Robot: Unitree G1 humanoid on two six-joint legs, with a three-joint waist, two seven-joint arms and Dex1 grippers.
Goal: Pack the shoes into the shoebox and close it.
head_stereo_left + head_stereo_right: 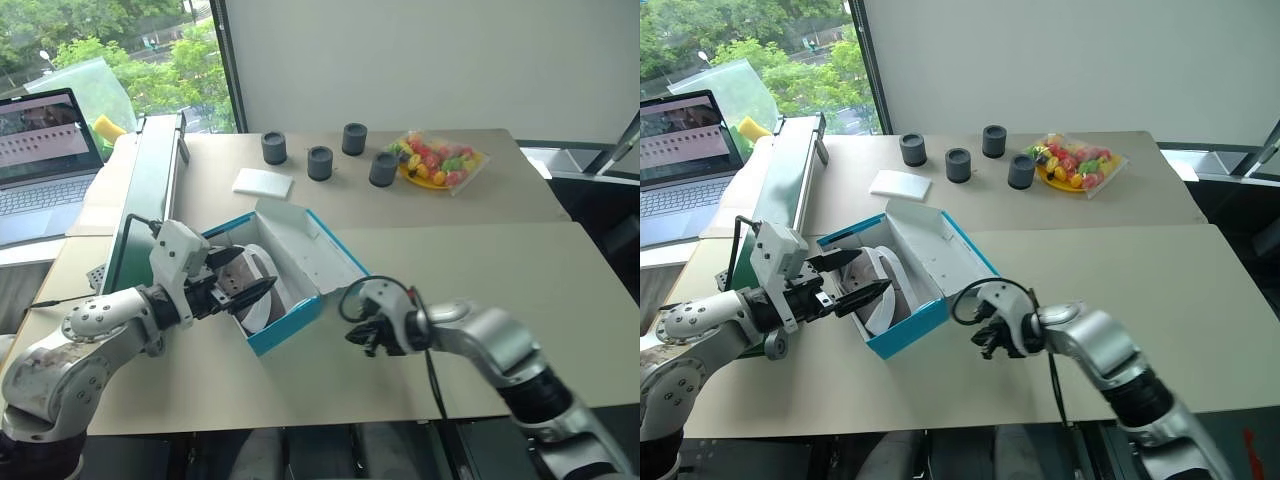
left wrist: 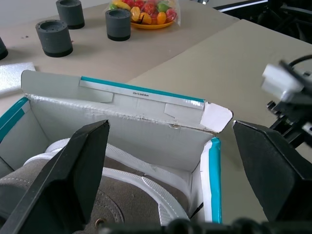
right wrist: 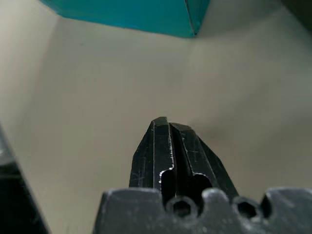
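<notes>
Holding its left tool (image 1: 243,293) spread over 2 grey fabric sneakers (image 2: 122,195) inside the turquoise cardboard shoebox (image 1: 300,322), the robot should swing the pinched-together right tool (image 1: 362,338) under the flap.

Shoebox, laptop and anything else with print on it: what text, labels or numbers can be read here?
Nothing can be read with certainty.
Shoebox: small black print on the white strip of the flap, too small to read.
Laptop: rows on its screen, too blurred to read.
</notes>
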